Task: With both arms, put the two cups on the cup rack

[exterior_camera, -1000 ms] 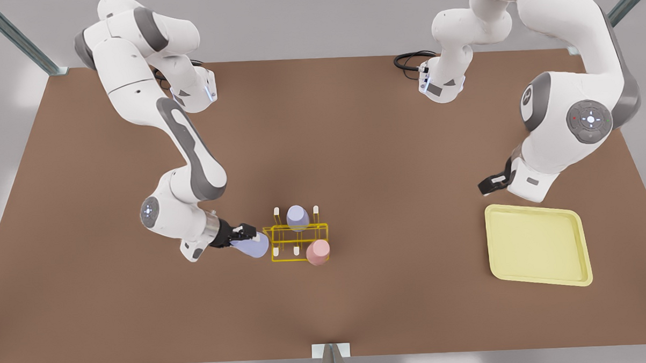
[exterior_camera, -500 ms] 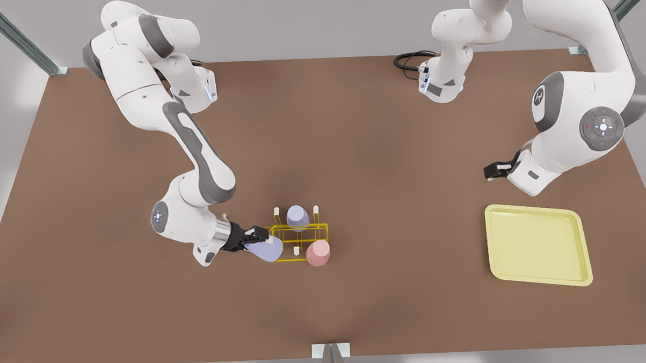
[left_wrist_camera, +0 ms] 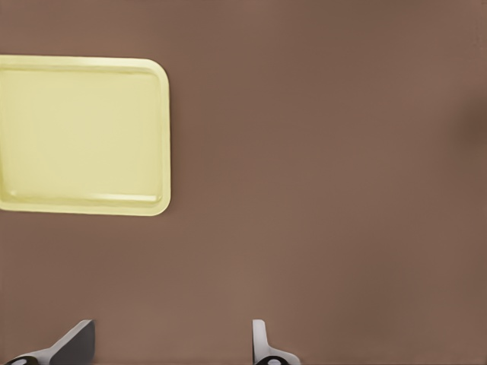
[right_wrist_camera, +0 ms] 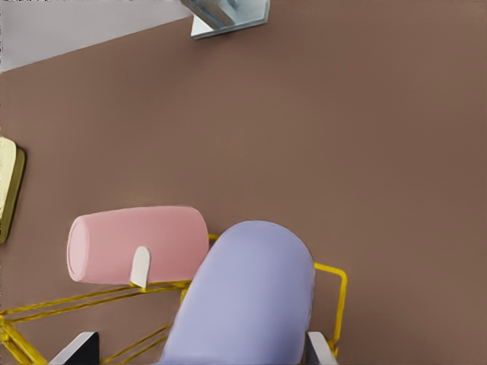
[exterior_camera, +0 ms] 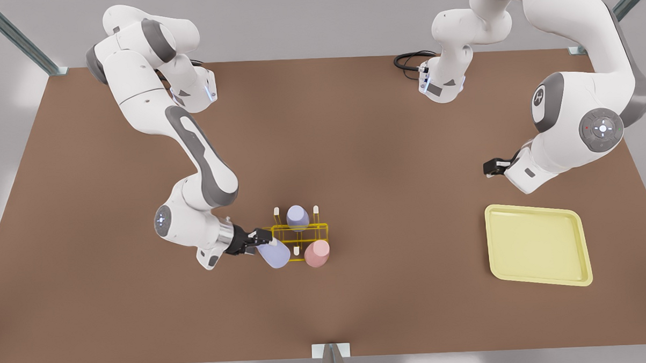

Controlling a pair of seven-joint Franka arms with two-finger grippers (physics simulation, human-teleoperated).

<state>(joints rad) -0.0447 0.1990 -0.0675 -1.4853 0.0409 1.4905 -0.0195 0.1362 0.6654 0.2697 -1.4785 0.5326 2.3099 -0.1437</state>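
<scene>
Purple cup (exterior_camera: 274, 254) is gripped by the right gripper (exterior_camera: 261, 239) at the rack's (exterior_camera: 303, 235) edge; the left gripper (exterior_camera: 492, 168), spread wide, is held near the tray (exterior_camera: 537, 245).

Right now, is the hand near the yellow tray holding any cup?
No: in the left wrist view the left hand has its fingers apart over bare table, with the tray lying beside it.

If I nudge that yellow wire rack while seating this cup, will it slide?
Probably: the thin yellow wire rack looks light and sits loose on the brown table. The right end effector holds the lavender cup over its corner, so tipping seems possible.
</scene>
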